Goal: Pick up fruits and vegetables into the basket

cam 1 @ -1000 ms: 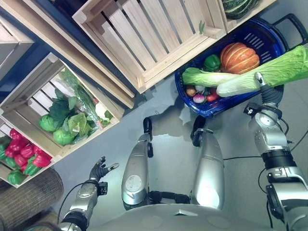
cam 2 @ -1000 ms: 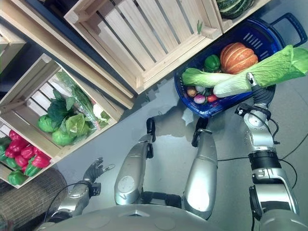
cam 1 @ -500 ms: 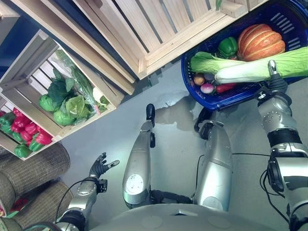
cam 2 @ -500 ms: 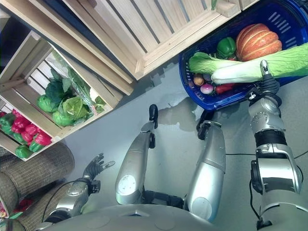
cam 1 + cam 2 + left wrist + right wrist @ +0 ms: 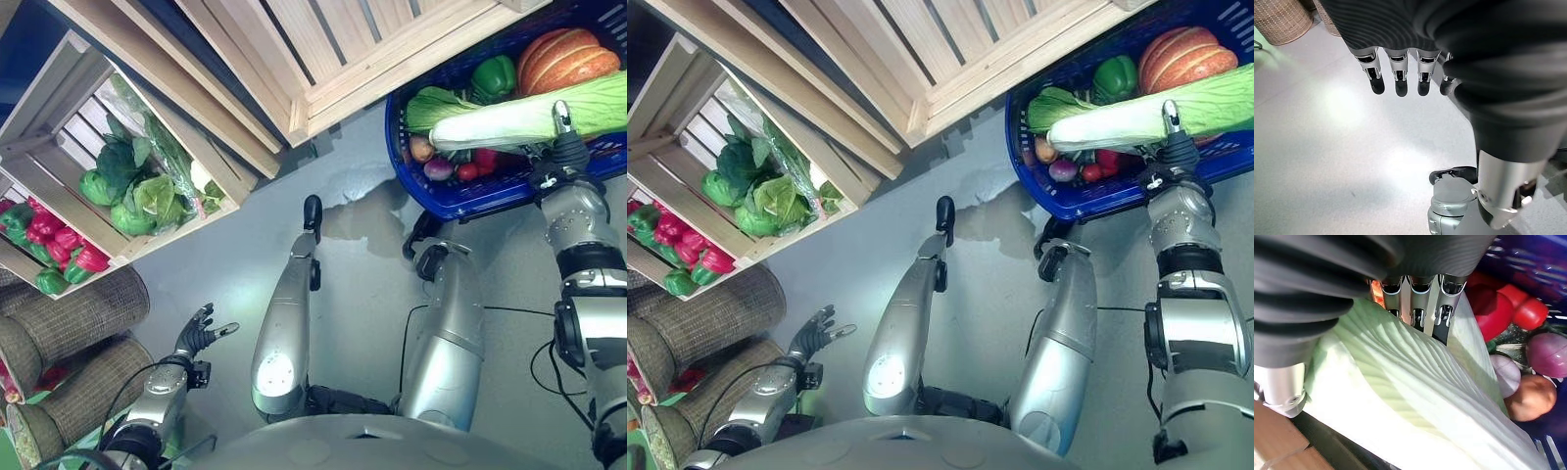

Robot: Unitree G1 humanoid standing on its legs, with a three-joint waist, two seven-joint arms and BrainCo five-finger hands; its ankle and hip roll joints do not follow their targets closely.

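Note:
My right hand [image 5: 567, 155] is shut on a long pale-green napa cabbage [image 5: 519, 117], fingers [image 5: 1420, 308] curled over its ribbed white stalk [image 5: 1400, 382]. The cabbage lies across the blue basket [image 5: 460, 203], above its contents. In the basket are an orange pumpkin [image 5: 563, 57], a green pepper [image 5: 493, 74], a leafy green [image 5: 436, 100], a purple onion [image 5: 1547, 355], a brown potato [image 5: 1530, 399] and red vegetables [image 5: 1498, 313]. My left hand [image 5: 196, 334] hangs open low on the left over the grey floor, fingers [image 5: 1397, 78] straight and holding nothing.
A wooden crate of leafy greens [image 5: 137, 186] stands at the left, with a crate of red and green peppers [image 5: 54, 253] beside it. A large slatted wooden crate [image 5: 362, 44] sits next to the basket. Wicker baskets [image 5: 78, 323] stand at lower left.
The camera has shifted, sliding the whole scene right and up. My right hand still holds the cabbage over the basket, and it now lies flatter. The left hand has hardly moved.

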